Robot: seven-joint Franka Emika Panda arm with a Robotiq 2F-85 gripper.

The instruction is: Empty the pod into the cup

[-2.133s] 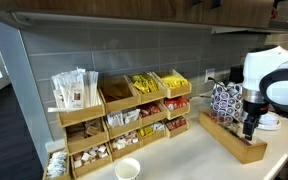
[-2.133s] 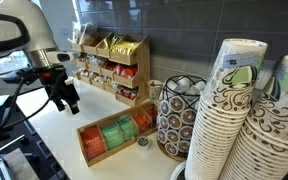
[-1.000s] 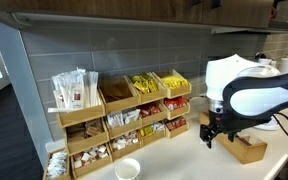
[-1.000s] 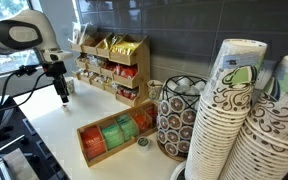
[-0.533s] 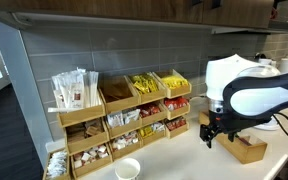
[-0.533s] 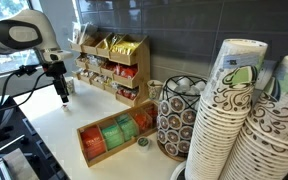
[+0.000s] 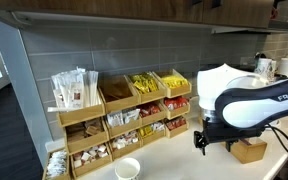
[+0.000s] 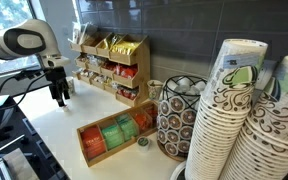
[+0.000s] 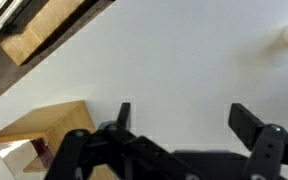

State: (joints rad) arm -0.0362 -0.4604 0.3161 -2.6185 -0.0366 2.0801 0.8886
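Hangs the pincer [image 9: 184,118] point-down over bare desk [image 9: 184,50], fingers [image 9: 248,120] spread apart with nothing between them: probably wide so as to close on something small, no pod in its grip as yet. Shows a wooden box [image 9: 44,125] at 8 o'clock in the wrist view; in an exterior view, reveals the box [image 8: 96,152] as open-topped, with green and orange tea packets [image 8: 114,133] in rows, likely laid so for picking from above. Cannot tell which pod is meant. Finds the cup [image 7: 128,168] upright on the desk, mouth up as pouring needs, at 8 o'clock of the pincer and well apart from it, at 6 o'clock of the rack [image 7: 124,110]. Catches a pale round edge at 2 o'clock in the wrist view, perhaps a small pod, too cropped to say. Judging by all this, puts the task at its start: fetch a pod first, then cross to the cup. Leaves the stacked cups [image 8: 234,110] at 3 o'clock in an exterior view, well apart from the pincer and no part of the job.
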